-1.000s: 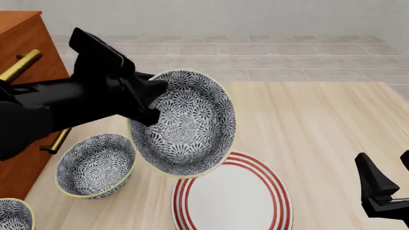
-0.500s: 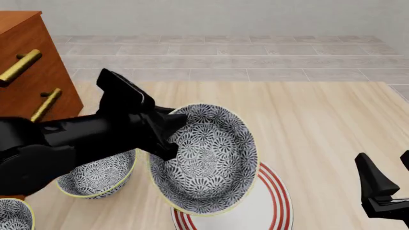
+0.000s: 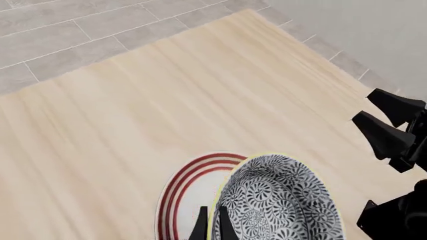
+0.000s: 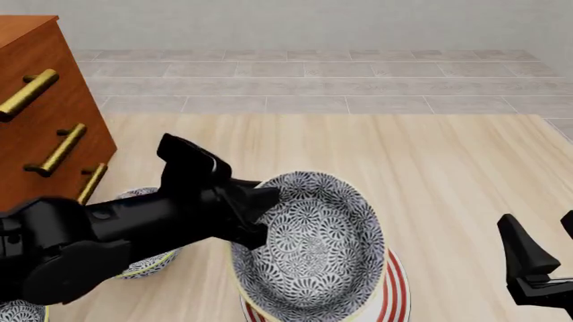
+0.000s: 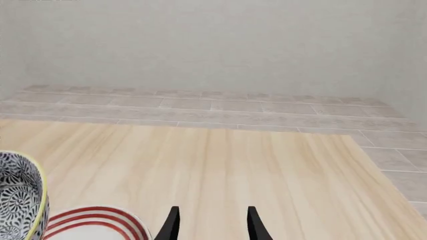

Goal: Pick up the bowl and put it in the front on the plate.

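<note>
My left gripper (image 4: 257, 216) is shut on the left rim of the black-and-white floral bowl (image 4: 313, 251), which hangs tilted low over the red-ringed white plate (image 4: 394, 295) near the table's front edge. Whether the bowl touches the plate I cannot tell. In the left wrist view the fingertips (image 3: 200, 227) pinch the yellow rim of the bowl (image 3: 280, 200) above the plate (image 3: 183, 192). My right gripper (image 4: 541, 258) stands open at the front right, holding nothing. Its view (image 5: 212, 225) catches the bowl's edge (image 5: 20, 195) and the plate (image 5: 93, 220).
A second floral bowl (image 4: 147, 263) sits partly hidden behind the left arm, and a third (image 4: 18, 313) shows at the front left corner. A wooden dresser (image 4: 45, 121) with brass handles stands at the left. Grey tiled floor lies beyond the table's far edge.
The left arm has carried the bowl down, forward and to the right, from above the table's middle to low over the plate. The right arm has stayed still.
</note>
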Tool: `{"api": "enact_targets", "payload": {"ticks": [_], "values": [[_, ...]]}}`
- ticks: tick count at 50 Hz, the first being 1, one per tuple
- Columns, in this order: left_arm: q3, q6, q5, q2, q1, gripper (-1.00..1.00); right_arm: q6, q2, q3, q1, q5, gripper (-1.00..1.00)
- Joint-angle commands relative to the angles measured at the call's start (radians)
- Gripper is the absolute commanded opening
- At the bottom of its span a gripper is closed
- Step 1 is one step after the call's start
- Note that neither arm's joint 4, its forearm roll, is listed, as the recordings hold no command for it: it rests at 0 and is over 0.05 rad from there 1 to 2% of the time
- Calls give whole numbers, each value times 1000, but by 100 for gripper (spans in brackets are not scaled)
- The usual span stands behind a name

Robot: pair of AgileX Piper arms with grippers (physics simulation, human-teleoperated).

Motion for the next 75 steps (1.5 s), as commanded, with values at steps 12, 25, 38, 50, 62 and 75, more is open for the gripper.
{"api": "enact_targets", "payload": {"ticks": [12,25,38,50,62,75], "values": [[19,-61,-79,110,-42,-100,5,-6,0,4,4,100],[2,-41,-107,203,-34,-100,-8,2,0,10,-2,100],[-44,-9,-53,228,-18,-100,-5,4,0,7,-4,100],[-51,-54,-78,254,0,-100,-7,6,0,9,-5,100],[-19,-93,-137,304,-57,-100,-4,10,0,8,-8,100],[19,-139,-236,383,-49,-100,-3,18,0,8,-16,100]]}}
